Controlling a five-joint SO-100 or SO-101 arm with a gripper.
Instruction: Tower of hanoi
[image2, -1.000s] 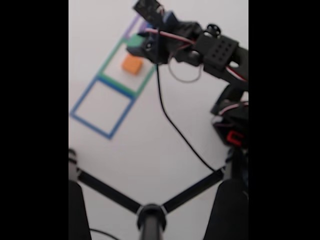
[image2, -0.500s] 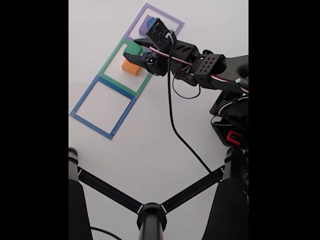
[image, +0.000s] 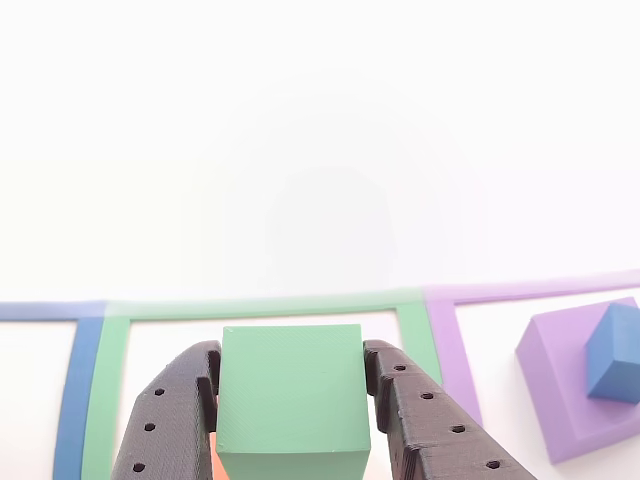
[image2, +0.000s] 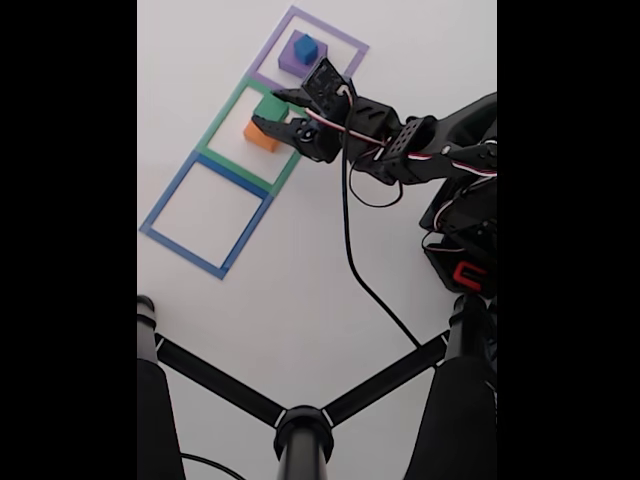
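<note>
Claw (image: 290, 420) pinching green block (image: 291, 395) between both fingers — orange block (image2: 260, 137) just beneath.

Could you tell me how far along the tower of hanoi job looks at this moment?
Already set: the blue block sits on the purple block in the purple outline. In hand: the gripper flanks the green block above the orange block in the green outline. Left: the blue outline holds no block.
</note>
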